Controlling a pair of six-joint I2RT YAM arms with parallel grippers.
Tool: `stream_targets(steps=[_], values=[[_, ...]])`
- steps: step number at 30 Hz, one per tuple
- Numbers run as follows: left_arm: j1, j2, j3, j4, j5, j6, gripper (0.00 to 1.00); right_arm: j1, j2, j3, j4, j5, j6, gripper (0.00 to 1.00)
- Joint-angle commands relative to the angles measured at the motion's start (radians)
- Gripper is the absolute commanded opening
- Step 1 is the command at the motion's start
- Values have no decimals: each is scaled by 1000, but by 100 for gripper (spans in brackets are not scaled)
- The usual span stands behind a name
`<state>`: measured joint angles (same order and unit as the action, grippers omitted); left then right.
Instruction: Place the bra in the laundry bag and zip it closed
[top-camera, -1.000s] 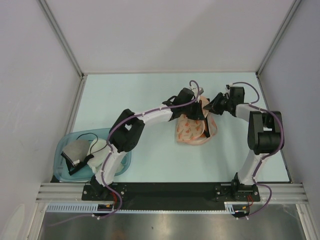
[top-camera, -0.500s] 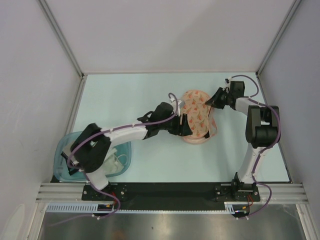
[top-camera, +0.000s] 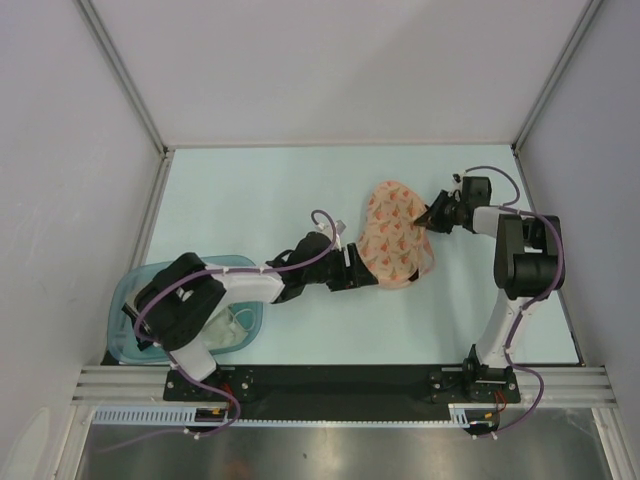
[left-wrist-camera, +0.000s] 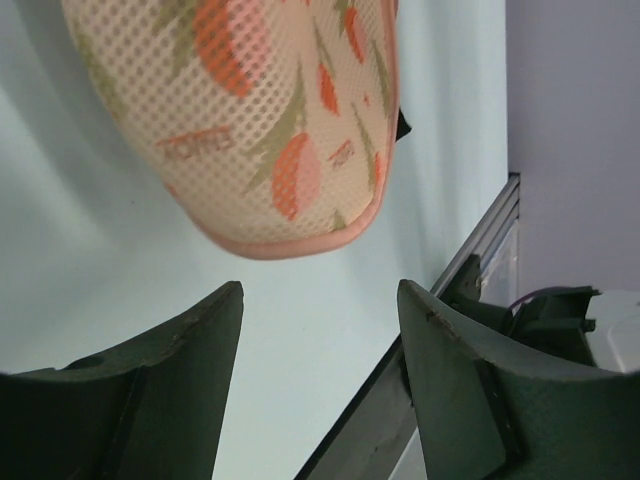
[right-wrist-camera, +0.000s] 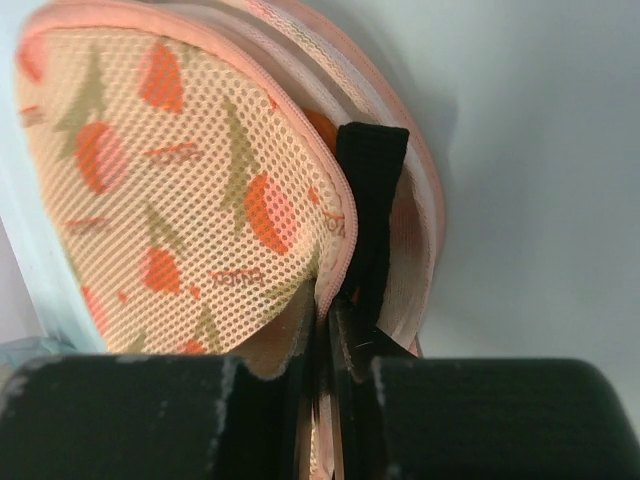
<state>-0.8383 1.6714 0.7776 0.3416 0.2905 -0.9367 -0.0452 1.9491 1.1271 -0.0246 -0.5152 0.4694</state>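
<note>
The laundry bag (top-camera: 396, 236) lies right of the table's middle, its printed lid folded over. In the right wrist view the bag's (right-wrist-camera: 180, 190) edge gapes, and the bra's black strap (right-wrist-camera: 372, 190) and a bit of orange cup stick out. My right gripper (top-camera: 430, 214) is shut on the bag's rim at its right side, the fingers (right-wrist-camera: 335, 330) pinching the pink edge beside the strap. My left gripper (top-camera: 364, 268) is open and empty just left of the bag's near end. In the left wrist view its fingers (left-wrist-camera: 320, 290) stand apart from the bag (left-wrist-camera: 260, 120).
A translucent teal tub (top-camera: 122, 300) with a white garment (top-camera: 238, 322) stands at the near left, under my left arm. Grey walls and metal rails (top-camera: 150, 210) enclose the table. The near edge rail (left-wrist-camera: 470, 260) shows beyond the left fingers.
The bag's lid has been folded shut over the bra. My left gripper has let go and drawn back toward the near left. My right gripper has moved onto the bag's right rim.
</note>
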Motion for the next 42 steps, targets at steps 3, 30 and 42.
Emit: stream_targets(steps=[3,30,42], values=[[-7,59,14,140,-77,-82,74,-18,-85,-30,15,21,-17,12],[18,252,106,194,-146,-168,30,-33,-114,-69,77,-22,3,12],[168,162,178,-246,-33,134,0,21,-269,-268,104,38,51,11]])
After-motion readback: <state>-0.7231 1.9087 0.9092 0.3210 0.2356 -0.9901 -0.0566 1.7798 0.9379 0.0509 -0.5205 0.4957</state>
